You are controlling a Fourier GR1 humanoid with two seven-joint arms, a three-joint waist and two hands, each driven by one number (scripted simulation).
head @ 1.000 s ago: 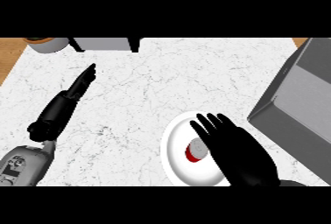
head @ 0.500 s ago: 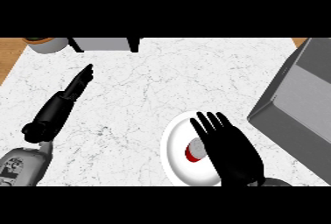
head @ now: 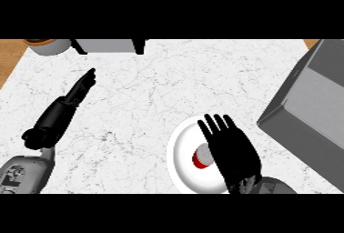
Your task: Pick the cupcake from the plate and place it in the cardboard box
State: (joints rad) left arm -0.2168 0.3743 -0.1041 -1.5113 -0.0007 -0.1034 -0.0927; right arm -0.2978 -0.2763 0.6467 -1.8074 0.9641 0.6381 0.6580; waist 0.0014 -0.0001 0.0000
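1. Over the right part of the white plate (head: 183, 170) and past its right edge, the robot's right hand (head: 232, 150) hovers with its fingers straight and spread, holding nothing.
2. The cupcake (head: 200, 158), red-wrapped with a pale top, sits on the plate and peeks out at the left edge of the palm. Most of it is visible beside the hand, and whether the hand touches it cannot be told.
3. The cardboard box (head: 306, 104), grey in this view, stands at the right side of the marble counter (head: 154, 91), near the plate but apart from it.
4. The left hand (head: 75, 93) rests at the view's left, fingers straight and together, empty.
5. The step in hand appears to be the grasp. The cupcake is not yet lifted, so the task looks barely begun.
6. To do it well, the right hand should probably shift slightly to its left so the cupcake lies between thumb and fingers. It can then lower and curl round the wrapper's sides rather than press on the top.
7. A lift straight up, clear of the plate's rim, would likely keep the plate from sliding. The carry to the right must also clear the box's near wall.
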